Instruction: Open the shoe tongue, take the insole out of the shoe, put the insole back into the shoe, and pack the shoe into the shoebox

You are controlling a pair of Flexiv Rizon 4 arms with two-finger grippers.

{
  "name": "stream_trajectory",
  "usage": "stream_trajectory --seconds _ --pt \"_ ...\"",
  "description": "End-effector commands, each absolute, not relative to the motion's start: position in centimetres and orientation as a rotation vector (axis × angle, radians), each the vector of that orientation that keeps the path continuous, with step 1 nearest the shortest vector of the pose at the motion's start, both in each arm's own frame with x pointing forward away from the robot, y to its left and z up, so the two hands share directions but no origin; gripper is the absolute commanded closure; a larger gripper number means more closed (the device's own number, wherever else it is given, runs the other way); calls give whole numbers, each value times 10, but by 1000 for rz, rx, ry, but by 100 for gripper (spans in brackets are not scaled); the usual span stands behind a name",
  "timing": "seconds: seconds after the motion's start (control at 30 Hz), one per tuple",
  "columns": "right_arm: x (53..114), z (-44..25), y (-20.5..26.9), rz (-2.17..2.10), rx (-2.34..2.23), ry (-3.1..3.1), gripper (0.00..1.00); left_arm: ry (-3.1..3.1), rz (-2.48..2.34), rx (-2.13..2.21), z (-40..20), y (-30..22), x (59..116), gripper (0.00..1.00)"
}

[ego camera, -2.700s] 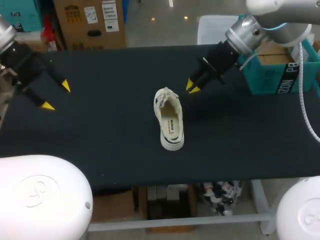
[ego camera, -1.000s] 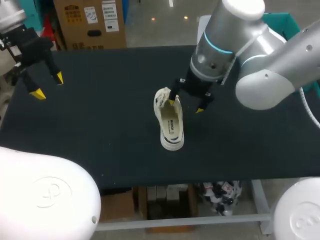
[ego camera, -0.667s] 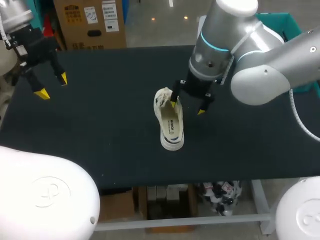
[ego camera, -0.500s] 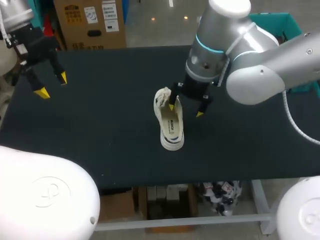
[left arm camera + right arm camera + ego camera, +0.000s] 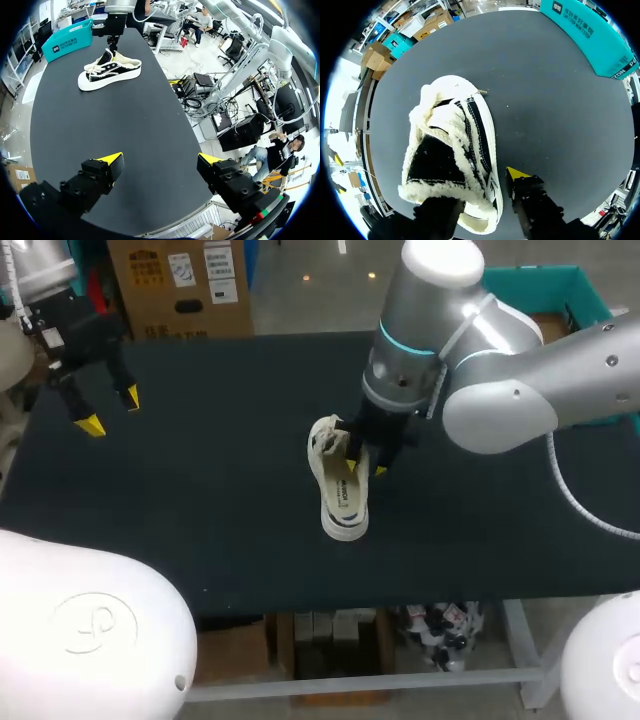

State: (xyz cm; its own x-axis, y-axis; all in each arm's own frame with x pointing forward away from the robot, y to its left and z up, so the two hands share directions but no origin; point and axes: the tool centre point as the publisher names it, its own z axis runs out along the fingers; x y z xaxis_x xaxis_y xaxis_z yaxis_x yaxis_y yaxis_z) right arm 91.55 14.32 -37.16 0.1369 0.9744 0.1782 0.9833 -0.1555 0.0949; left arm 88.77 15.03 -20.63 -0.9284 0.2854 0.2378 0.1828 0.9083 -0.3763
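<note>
A cream shoe (image 5: 341, 498) with a fleecy lining lies at the middle of the black table (image 5: 200, 500). Its insole shows inside. My right gripper (image 5: 364, 467) has come down on the shoe's right side. One finger is inside the opening, the other outside. In the right wrist view the shoe's (image 5: 450, 130) side wall fills the space between the fingers, and the gripper (image 5: 480, 187) is closing on it. The inner fingertip is hidden under the fleece. My left gripper (image 5: 111, 411) hangs open and empty over the table's far left corner. From there, in its wrist view, the shoe (image 5: 110, 70) lies far ahead of the gripper (image 5: 160, 157).
A teal box (image 5: 560, 290) stands at the table's far right, partly behind my right arm, and shows in the right wrist view (image 5: 590, 37) ahead of the shoe. Bare black tabletop surrounds the shoe on all sides.
My right gripper dropped onto the shoe and its fingers drew together around the side wall. The left gripper shifted slightly. The shoe stayed put.
</note>
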Motion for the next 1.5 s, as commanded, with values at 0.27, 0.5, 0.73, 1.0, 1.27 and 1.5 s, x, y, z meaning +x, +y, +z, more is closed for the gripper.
stream_trajectory --seconds 0.27,0.5,0.73,1.0,1.27,1.5 --pt "915 -369 152 -723 -2476 -2131 100 -2764 500 -349 -210 149 892 0" --pt "928 -354 153 -755 -2456 -2106 100 -2771 474 -377 -208 143 896 0" --pt "941 -334 149 -820 -2458 -2080 100 -2906 363 -409 -195 136 899 0" --pt "967 -305 126 -858 -2484 -2047 100 -3062 212 -461 -188 128 903 0" --pt "996 -272 96 -885 -2532 -2018 100 -3163 110 -455 -190 121 908 0" --pt "1028 -241 62 -844 -2551 -1995 100 -3167 98 -444 -191 121 910 0"
